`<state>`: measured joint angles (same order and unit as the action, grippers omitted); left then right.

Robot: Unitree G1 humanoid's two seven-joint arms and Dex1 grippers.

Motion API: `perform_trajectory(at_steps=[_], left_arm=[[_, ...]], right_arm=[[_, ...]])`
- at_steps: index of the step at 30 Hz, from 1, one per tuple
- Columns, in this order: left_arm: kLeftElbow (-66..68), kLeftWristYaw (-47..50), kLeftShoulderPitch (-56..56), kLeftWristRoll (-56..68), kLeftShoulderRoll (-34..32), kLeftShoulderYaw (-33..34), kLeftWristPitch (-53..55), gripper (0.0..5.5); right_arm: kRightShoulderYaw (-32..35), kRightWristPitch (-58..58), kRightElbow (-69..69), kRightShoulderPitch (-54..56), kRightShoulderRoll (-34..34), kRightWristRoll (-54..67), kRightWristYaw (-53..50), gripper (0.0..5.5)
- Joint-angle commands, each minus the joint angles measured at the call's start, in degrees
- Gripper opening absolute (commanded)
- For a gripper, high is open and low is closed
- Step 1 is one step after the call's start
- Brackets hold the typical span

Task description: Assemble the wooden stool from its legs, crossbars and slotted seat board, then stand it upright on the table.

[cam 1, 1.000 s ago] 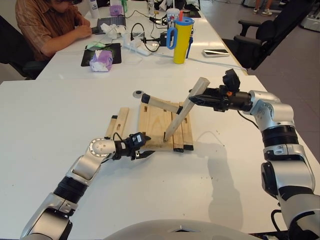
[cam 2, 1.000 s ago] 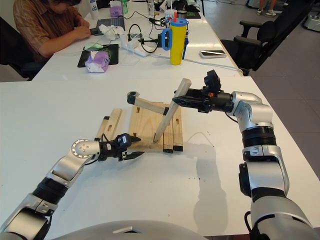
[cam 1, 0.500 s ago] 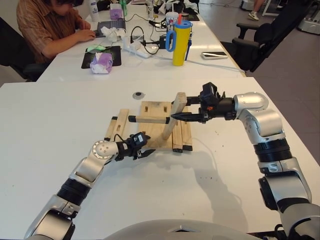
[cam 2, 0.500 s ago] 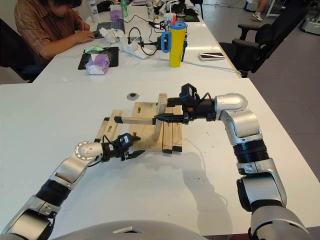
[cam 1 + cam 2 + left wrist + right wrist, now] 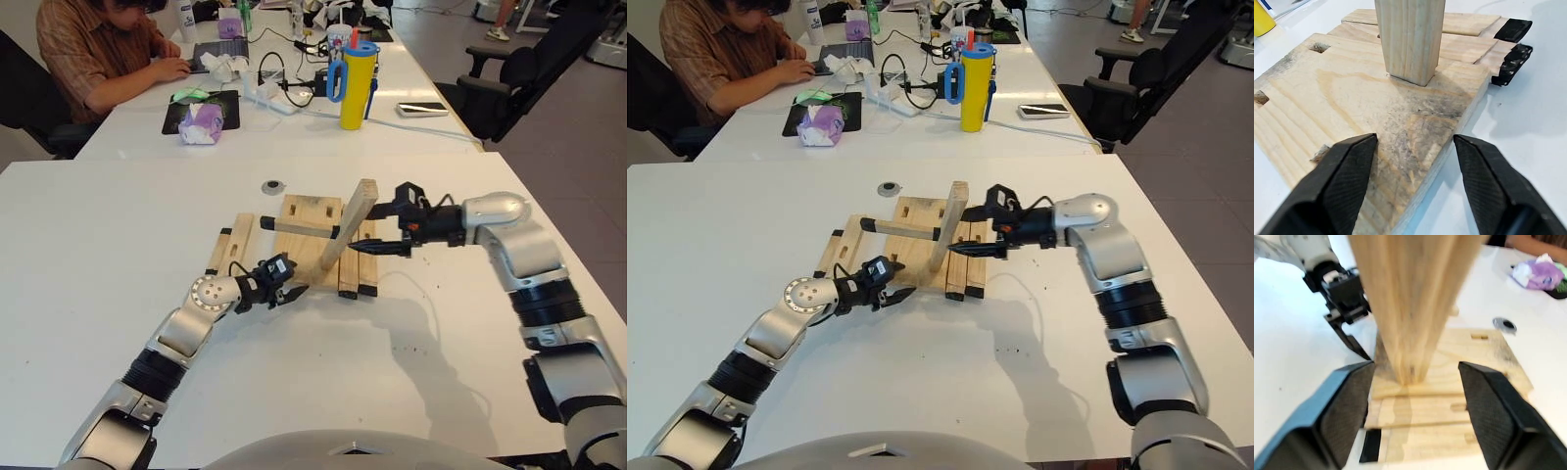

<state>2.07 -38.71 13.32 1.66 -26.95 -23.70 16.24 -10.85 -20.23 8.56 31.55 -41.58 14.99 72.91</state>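
Left gripper (image 5: 294,294), fingers spread, sat astride the near corner of the seat board (image 5: 306,257), which lay mid-table; the leg (image 5: 353,220), seated in its slot, leaned toward the table's far right corner; right gripper (image 5: 366,233), fingers wide, stood just beside it, the nearer arm.

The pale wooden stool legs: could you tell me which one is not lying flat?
The leg rising tilted from the slotted wooden seat board, with a crossbar attached; the other legs lie flat beside the board.

Seat board (image 5: 306,251) pale grained wood; leg (image 5: 352,226) same; table (image 5: 98,245) white; bottle (image 5: 357,88) yellow, blue handle.
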Motion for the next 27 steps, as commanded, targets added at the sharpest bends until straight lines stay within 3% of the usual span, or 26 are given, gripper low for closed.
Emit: perform_trajectory(at_steps=[1, 4, 8, 11, 21, 27], left_arm=[[5.29, 0.89, -10.44, -5.18, -5.29, -3.29, 14.55, 2.91], [1.22, 1.28, -13.77, -2.95, -5.88, -1.87, 16.74, 2.91], [-2.12, 1.71, -17.64, -1.8, -7.16, -0.95, 17.8, 2.91], [-4.88, 1.59, -18.23, 0.62, -6.02, 0.4, 19.49, 2.91], [-4.84, 2.6, -15.03, 2.39, -6.34, 3.09, 20.83, 2.91], [-3.78, 2.78, -13.48, 2.66, -6.41, 4.35, 20.49, 2.91]], right_arm=[[3.06, -1.91, -0.61, -6.02, -4.85, -2.29, -3.17, 3.17], [7.15, -2.9, -2.54, -10.75, 2.6, -3.41, -18.22, 3.17], [11.61, -23.36, -11.9, -18.65, 14.52, 1.7, -35.12, 3.17], [14.81, -29.83, -16.61, -21.63, 23.63, 5.14, -43.71, 3.17], [13.73, -38.6, -27.55, -24.0, 35.8, 9.76, -53.91, 3.17], [13.05, -41.36, -26.26, -24.48, 37.88, 8.44, -58.41, 3.17]])
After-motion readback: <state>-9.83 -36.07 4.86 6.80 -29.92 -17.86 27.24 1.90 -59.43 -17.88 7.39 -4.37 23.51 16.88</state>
